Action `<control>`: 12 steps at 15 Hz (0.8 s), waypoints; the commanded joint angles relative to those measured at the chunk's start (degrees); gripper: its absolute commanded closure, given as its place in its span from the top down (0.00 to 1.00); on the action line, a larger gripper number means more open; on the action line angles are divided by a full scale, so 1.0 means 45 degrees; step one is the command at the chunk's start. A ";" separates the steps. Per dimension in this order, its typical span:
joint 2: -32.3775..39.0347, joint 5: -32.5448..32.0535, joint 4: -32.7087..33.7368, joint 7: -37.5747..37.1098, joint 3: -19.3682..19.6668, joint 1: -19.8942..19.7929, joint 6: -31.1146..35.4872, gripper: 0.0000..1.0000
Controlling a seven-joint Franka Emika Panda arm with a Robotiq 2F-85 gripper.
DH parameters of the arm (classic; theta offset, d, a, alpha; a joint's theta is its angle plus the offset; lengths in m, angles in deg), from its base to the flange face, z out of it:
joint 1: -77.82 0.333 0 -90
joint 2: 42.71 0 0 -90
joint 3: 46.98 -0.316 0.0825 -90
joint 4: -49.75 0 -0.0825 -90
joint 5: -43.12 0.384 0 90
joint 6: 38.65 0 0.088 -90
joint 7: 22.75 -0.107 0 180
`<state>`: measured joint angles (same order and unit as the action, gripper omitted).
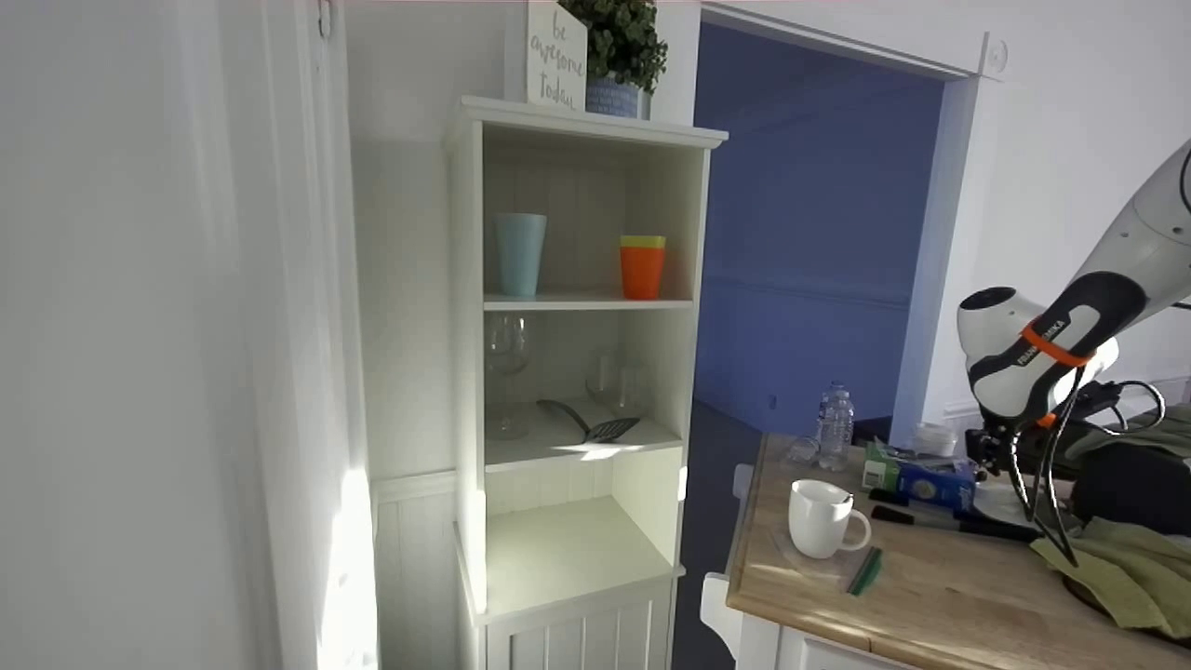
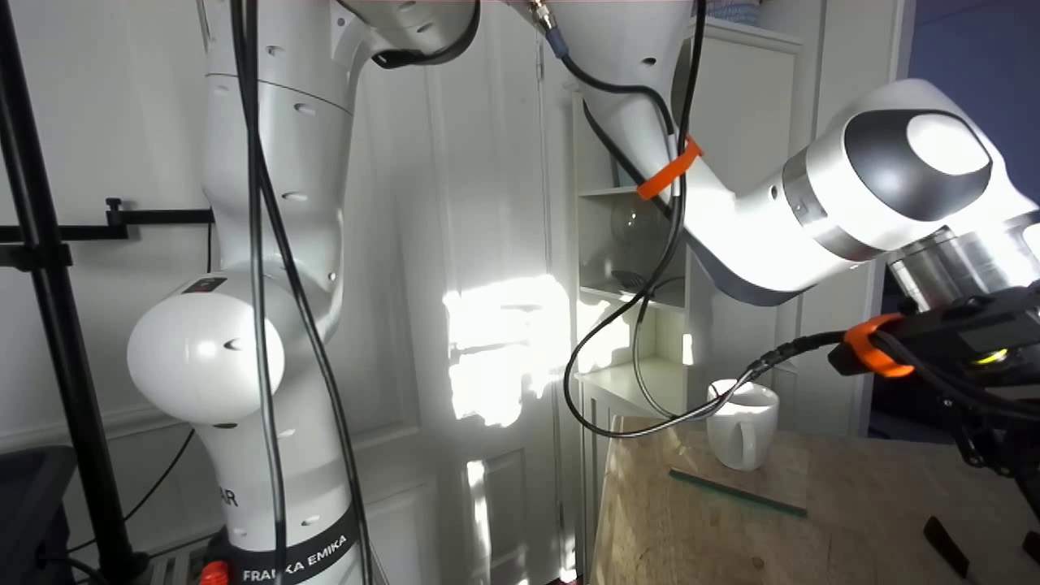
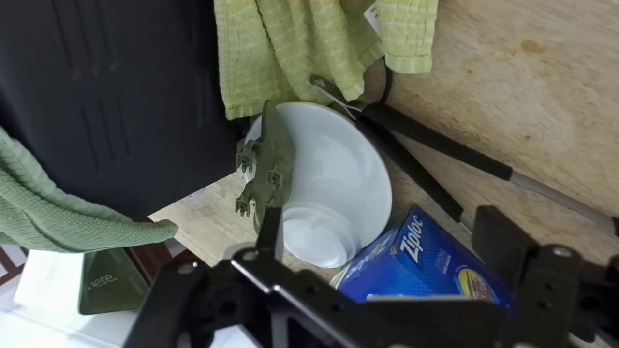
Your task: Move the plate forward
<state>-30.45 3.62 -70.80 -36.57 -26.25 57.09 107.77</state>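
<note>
A white rounded dish [image 3: 338, 159], likely the plate, lies on the wooden table in the wrist view. An olive-green plastic piece with clips [image 3: 275, 169] covers its left side. A small white round part [image 3: 316, 237] shows at its lower edge; I cannot tell if it is separate. In an exterior view the dish [image 1: 999, 502] is partly hidden behind the arm's cables. My gripper [image 3: 387, 237] is open, its fingers apart above the dish, with nothing between them that it grips. The gripper [image 1: 992, 448] hangs above the dish; it also shows at an exterior view's right edge [image 2: 1003, 439].
A blue Ziploc box [image 3: 425, 266] touches or nearly touches the dish. Black-handled utensils [image 3: 435, 140], a yellow-green towel [image 3: 290, 58] and a black bin [image 3: 121, 96] surround it. A white mug [image 1: 819, 521], a green strip [image 2: 735, 493] and plastic bottles [image 1: 836, 430] stand on the table.
</note>
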 commanded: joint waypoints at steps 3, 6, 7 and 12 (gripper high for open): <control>0.1381 0.0610 0.1187 0.0322 0.0181 0.0100 -0.0353 1.00; 0.2393 0.1003 0.1989 0.0361 0.0269 -0.0011 -0.0157 1.00; 0.2720 0.1335 0.2280 0.0521 0.0248 -0.0080 -0.0160 1.00; 0.4297 0.2261 0.3565 0.0990 0.0505 -0.0149 -0.0144 1.00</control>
<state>-15.84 10.61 -59.66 -34.54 -24.80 56.74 107.38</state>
